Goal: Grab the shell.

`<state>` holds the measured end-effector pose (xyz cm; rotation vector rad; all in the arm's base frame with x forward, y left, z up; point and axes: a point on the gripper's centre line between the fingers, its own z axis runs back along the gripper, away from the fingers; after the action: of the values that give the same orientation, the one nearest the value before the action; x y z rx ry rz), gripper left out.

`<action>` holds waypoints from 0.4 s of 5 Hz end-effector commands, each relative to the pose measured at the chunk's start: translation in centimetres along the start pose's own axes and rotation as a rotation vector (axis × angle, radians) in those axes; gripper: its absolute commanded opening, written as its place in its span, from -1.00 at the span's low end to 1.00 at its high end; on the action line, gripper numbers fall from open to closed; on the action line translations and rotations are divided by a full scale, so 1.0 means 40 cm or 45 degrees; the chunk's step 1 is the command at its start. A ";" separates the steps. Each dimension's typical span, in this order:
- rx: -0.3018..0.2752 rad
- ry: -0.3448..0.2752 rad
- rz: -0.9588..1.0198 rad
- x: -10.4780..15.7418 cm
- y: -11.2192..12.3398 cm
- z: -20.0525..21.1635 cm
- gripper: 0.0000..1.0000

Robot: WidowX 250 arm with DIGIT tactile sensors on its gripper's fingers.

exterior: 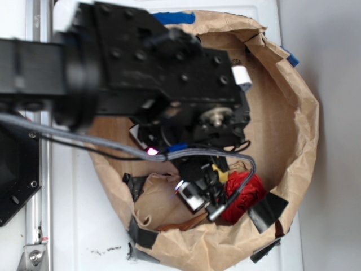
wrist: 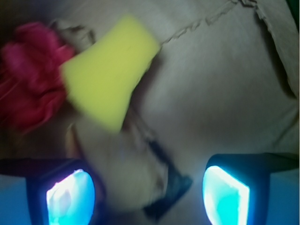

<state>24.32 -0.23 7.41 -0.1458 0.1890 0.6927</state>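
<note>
The jaws are held apart and empty above the yellow sponge [wrist: 110, 75] and red fabric ball [wrist: 28, 89]

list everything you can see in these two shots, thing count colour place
paper bag: one, brown, rolled down into a bowl on the white surface, patched with black tape
blue tape: two bits, on the bag's upper rim
yellow sponge: one, inside the bag, beside the red ball
red fabric ball: one, inside the bag, by its lower wall
shell: none clearly visible in either view
white surface: one, under the bag
arm: one, black, reaching over the bag, grey cable trailing
gripper: one, fingers glowing blue, spread apart over the bag floor, nothing between them
</note>
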 end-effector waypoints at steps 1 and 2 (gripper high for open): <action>0.066 -0.074 0.021 0.018 -0.004 -0.020 1.00; 0.018 -0.035 -0.041 -0.028 -0.030 -0.030 1.00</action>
<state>24.10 -1.90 5.15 -0.1078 0.2231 0.6864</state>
